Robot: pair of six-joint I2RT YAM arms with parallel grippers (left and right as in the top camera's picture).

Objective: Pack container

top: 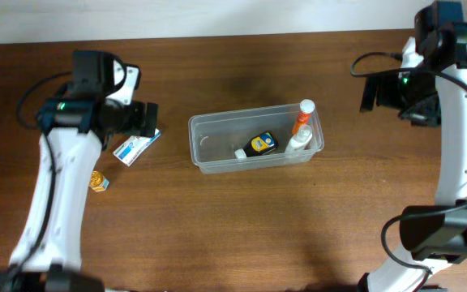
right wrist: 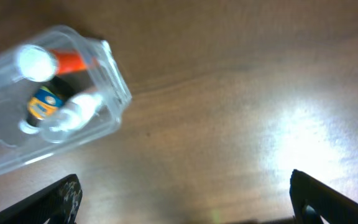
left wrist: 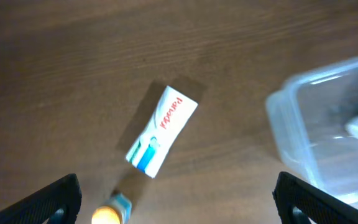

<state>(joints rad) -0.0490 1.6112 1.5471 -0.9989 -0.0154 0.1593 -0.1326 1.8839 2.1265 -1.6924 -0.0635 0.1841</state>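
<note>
Left gripper (left wrist: 176, 202), fingers wide apart, hovers just beside a white-and-blue toothpaste box (top: 134, 148). The container (top: 217, 144) lies mid-table, long axis left-to-right, holding small bottles (top: 259, 144). Right gripper (right wrist: 188, 202), fingers spread, hangs past its right end.

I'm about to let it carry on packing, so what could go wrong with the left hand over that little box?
The white-and-blue box lies flat and diagonal below the open left hand, so a grasp may twist it or slip. The small orange-capped bottle lies close by and could get knocked. In the container, the orange-and-white tube leans over the rim and might tip out.
</note>
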